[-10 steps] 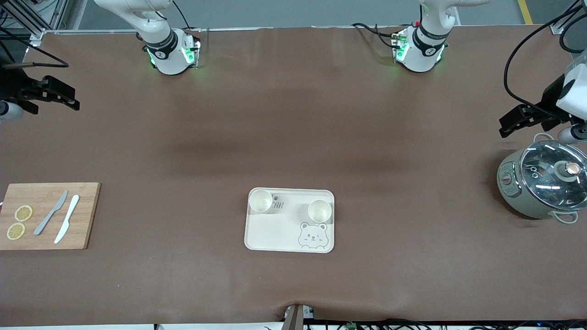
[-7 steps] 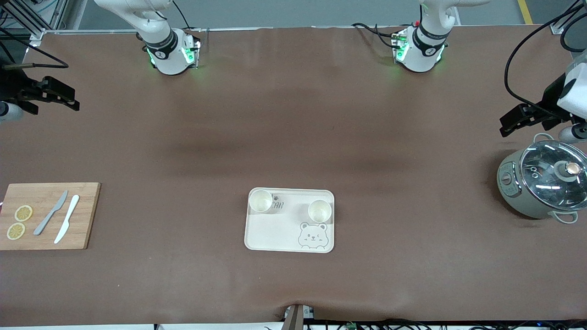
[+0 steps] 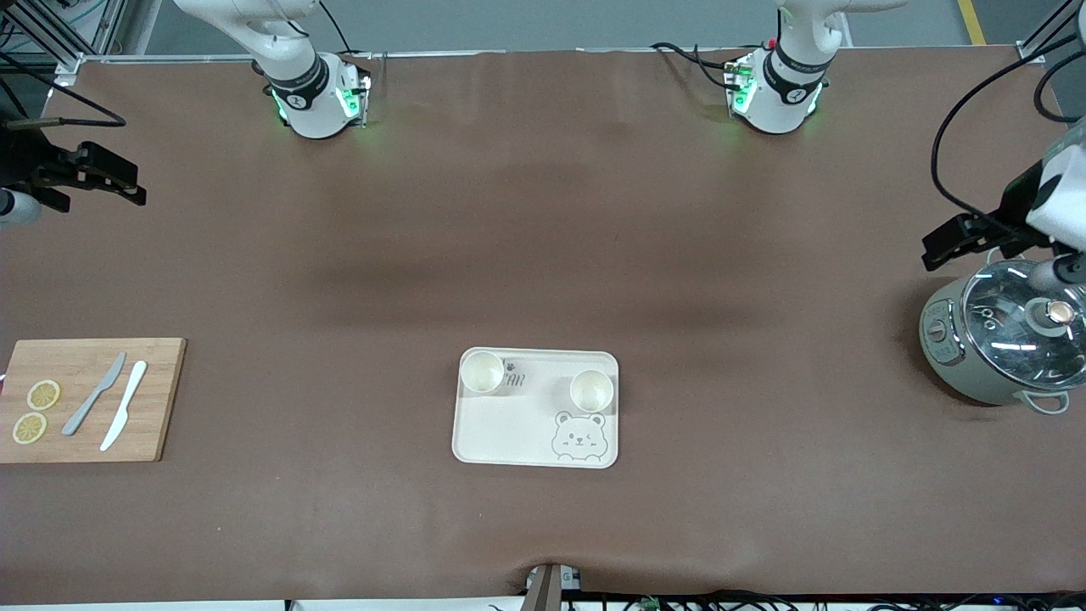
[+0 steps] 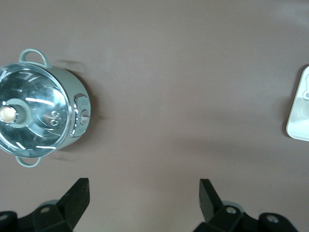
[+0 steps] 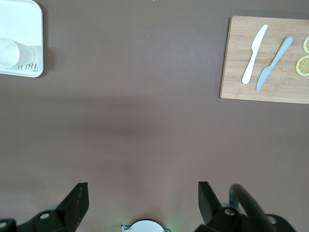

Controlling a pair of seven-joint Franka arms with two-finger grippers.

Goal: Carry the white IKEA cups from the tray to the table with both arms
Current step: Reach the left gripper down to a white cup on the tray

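Brown table (image 3: pixel 543 255), wide and covered in matte cloth. On it, toward the right arm's end, a rectangular bamboo cutting board (image 3: pixel 89 399) carrying a grey knife (image 3: pixel 93 406), a white knife (image 3: pixel 124 416) and two lemon slices (image 3: pixel 36 412). Midway along, near the front camera, a cream rectangular tray with a bear drawing (image 3: pixel 536 433). Toward the left arm's end, a sage-green pot with a glass lid (image 3: pixel 1001 339). Left gripper (image 3: pixel 954 242) up in the air beside the pot, fingers (image 4: pixel 77 193) spread wide, nothing held. Right gripper (image 3: pixel 93 174) over bare table at its own end, fingers (image 5: pixel 77 198) likewise wide apart and empty. Upright on the tray's half farther from the camera, well apart, the two small cream-white cups: one cup (image 3: pixel 482 372) in the corner toward the right arm's end, the other cup (image 3: pixel 591 390) just above the bear.
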